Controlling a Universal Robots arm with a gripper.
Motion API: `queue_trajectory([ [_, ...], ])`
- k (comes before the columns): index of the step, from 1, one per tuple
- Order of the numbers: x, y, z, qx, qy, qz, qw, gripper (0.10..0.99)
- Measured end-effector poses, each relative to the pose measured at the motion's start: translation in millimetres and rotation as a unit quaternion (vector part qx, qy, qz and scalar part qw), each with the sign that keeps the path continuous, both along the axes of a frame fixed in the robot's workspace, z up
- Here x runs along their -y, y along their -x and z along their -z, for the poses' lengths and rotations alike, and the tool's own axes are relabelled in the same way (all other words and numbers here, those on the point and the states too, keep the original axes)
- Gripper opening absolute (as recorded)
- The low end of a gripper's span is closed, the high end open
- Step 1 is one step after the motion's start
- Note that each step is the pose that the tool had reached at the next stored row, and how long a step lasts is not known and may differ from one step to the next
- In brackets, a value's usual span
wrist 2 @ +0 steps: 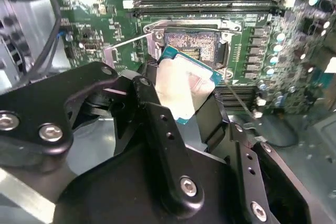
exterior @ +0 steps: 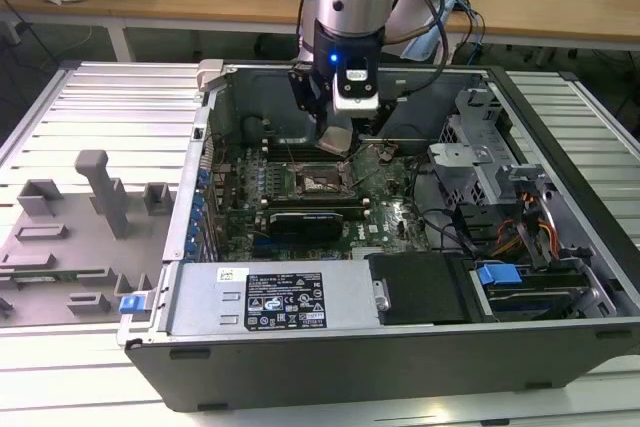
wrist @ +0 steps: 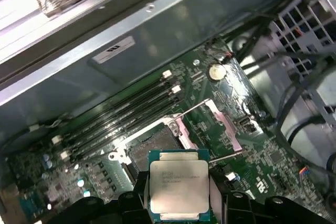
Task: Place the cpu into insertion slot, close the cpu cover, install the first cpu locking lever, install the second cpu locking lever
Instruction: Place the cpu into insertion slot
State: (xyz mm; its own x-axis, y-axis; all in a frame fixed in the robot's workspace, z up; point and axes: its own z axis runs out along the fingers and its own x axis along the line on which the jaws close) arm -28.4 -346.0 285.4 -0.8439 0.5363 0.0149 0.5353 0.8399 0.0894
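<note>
End effector (wrist 2: 184,98) clamped on the cpu (wrist 2: 184,85) by its edges, chip tilted, metal top visible in both wrist views. Just beyond it, insertion slot (wrist 2: 191,43) open with pin field bare; cpu hovers above it, apart. cpu cover (wrist: 226,127) swung up beside the slot. Around them the green motherboard (exterior: 390,212), inside an open computer case (exterior: 300,297) on the table (exterior: 110,97).
</note>
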Motion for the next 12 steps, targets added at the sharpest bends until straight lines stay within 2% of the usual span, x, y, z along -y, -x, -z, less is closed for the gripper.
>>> queue_trajectory([
  [4, 0.0, 0.0, 3.7, 0.0, 0.0, 0.046, 0.999, 0.541],
  [7, 0.0, 0.0, 6.3, 0.0, 0.0, 0.077, 0.997, 0.541],
  [11, 0.0, 0.0, 9.9, 0.0, 0.0, 0.12, 0.9928, 0.541],
  [12, 0.0, 0.0, 11.4, 0.0, 0.0, 0.136, 0.9907, 0.541],
])
